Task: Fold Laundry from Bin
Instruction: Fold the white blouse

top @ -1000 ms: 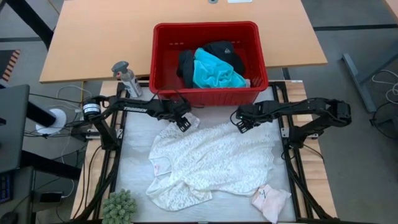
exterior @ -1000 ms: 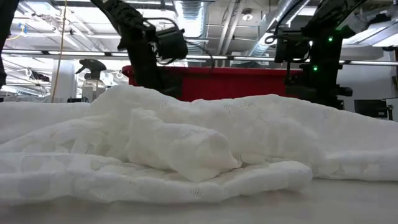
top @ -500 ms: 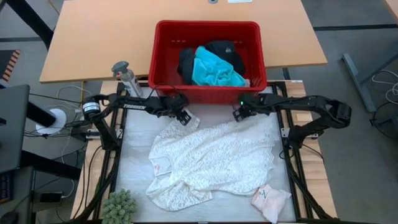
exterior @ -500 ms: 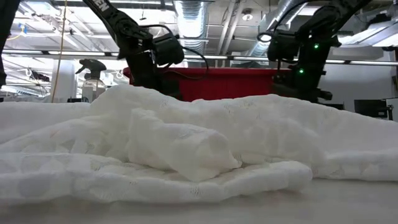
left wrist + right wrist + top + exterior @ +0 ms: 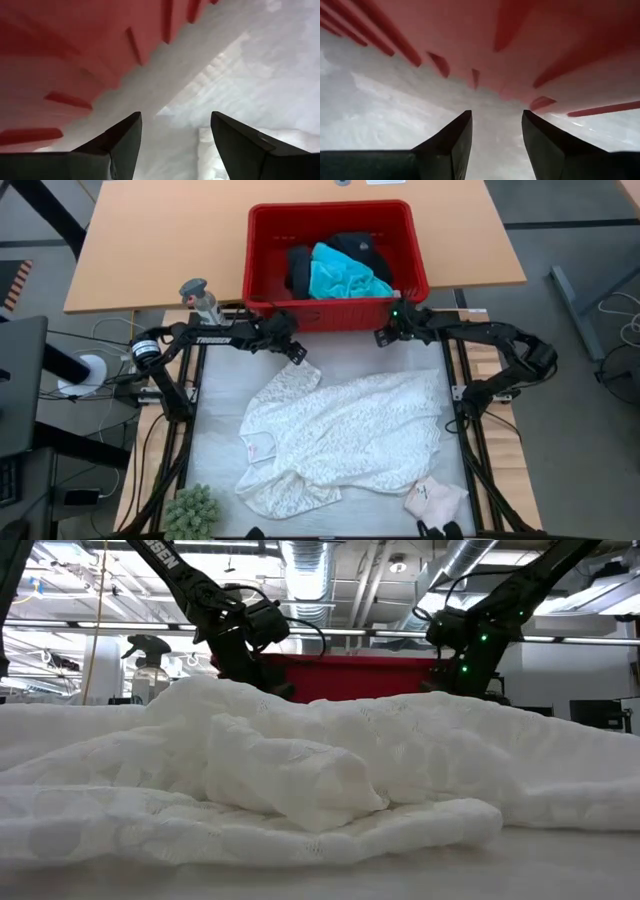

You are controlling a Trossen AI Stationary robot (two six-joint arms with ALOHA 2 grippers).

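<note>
– Where's the laundry?
– The white lacy top (image 5: 340, 435) lies spread on the table; the turquoise shirt (image 5: 343, 278) sits in the red bin (image 5: 262, 270) at the far edge.
– And the grippers?
– The left gripper (image 5: 172, 145) and right gripper (image 5: 496, 142) are near the bin's front wall, jaws apart, holding nothing.

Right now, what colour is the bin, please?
The bin is red, best seen in the high view.

Both dark arms are stretched inward, level across the table's far part, the left gripper (image 5: 296, 354) and the right gripper (image 5: 383, 337) each carried with fingers parted and nothing held between them, well apart from one another.
</note>
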